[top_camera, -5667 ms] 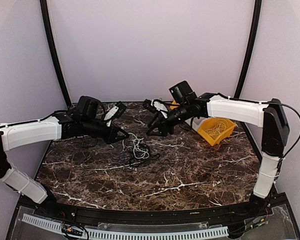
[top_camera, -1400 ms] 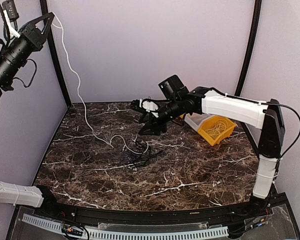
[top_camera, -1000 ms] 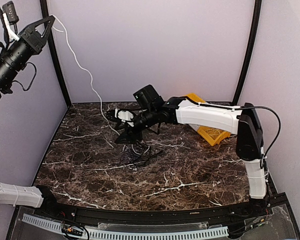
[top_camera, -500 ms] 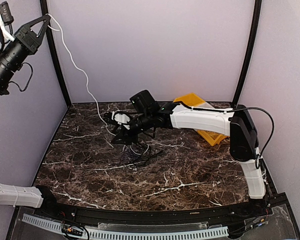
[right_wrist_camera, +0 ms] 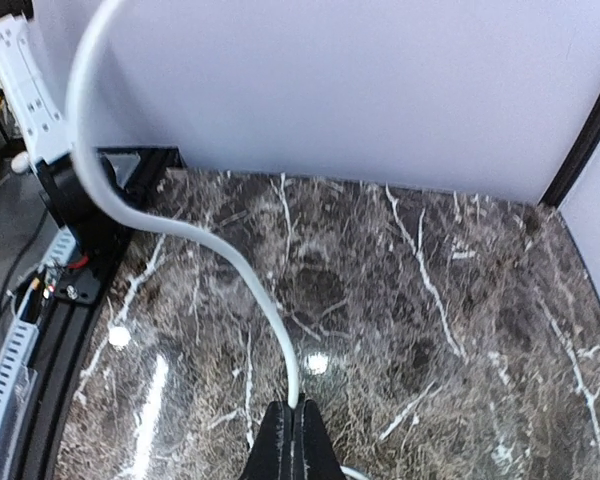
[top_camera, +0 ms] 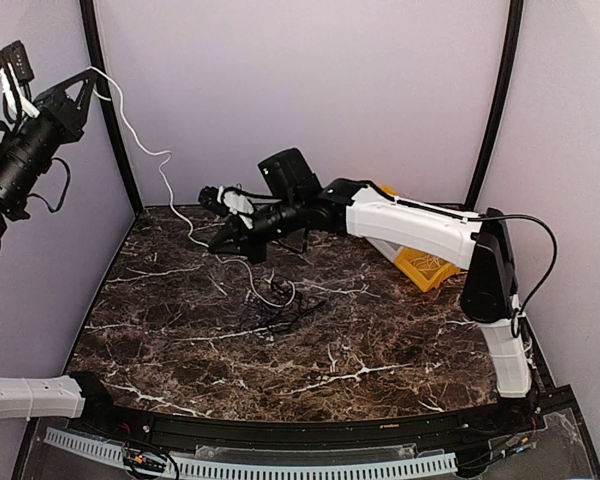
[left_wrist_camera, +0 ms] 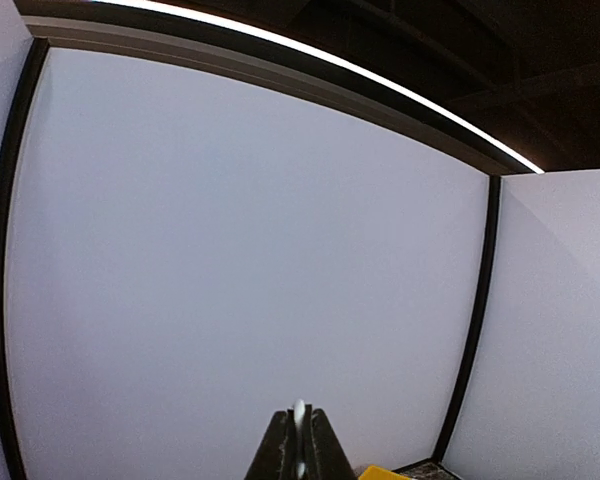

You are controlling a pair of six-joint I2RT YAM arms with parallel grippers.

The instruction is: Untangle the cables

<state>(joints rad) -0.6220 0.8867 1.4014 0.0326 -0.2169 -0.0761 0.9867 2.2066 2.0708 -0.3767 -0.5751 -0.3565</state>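
The table (top_camera: 400,340), dark marble veined with white, lies well below the right gripper and far below the left one. The right arm (top_camera: 410,225) reaches across its far side toward the left. The left arm (top_camera: 20,160) is raised high beside the left wall. A yellow bin (top_camera: 420,268) sits well behind the right gripper, back along its arm and partly hidden by it.

The white cable (top_camera: 145,150) joins the two grippers. From the left gripper (top_camera: 88,88) it hangs in a slack, wavy line down to the right gripper (top_camera: 218,245). Past that gripper it drops to the table and curls into the black cables (top_camera: 275,318). These form a small clump near the right gripper, toward the table's near edge (how tightly white and black are knotted there cannot be told).

The left gripper's fingers (left_wrist_camera: 278,450) are pressed together on the white cable's upper end, and a sliver of white shows between their tips. The right gripper's fingers (right_wrist_camera: 280,445) are likewise pinched on the white cable partway along, and the cord rises from their tips in a curve.
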